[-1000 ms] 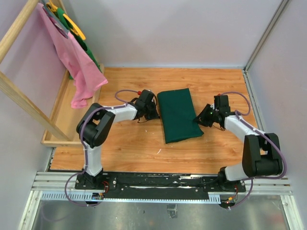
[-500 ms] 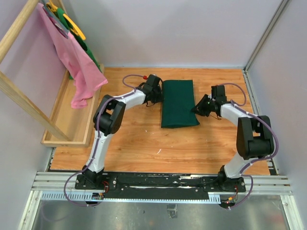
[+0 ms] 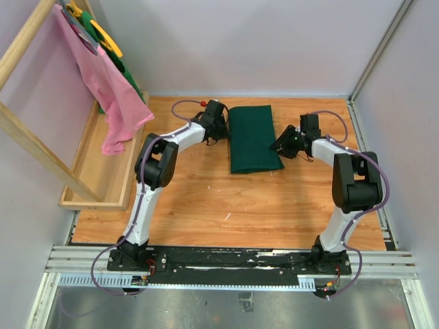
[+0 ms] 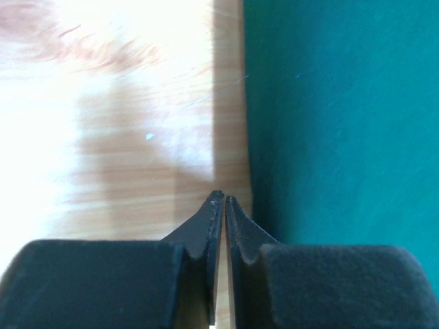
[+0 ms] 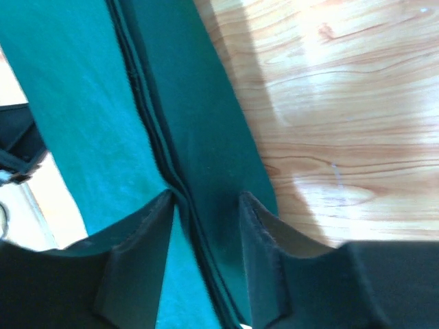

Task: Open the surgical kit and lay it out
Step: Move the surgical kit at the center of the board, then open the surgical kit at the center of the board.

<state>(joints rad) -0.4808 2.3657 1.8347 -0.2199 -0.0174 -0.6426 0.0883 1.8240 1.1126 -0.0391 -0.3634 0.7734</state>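
Both grippers flank the folded green cloth wrap [image 3: 252, 138] at the far middle of the table [image 3: 206, 199]: your left gripper [image 4: 221, 200] sits pinched together, empty, just beside its edge, while your right gripper [image 5: 206, 199] straddles the layered hem, fingers parted, letting go of the wrap after shifting it.

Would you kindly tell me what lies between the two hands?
The folded dark green wrap lies between the left hand and the right hand, seen in the top external view.
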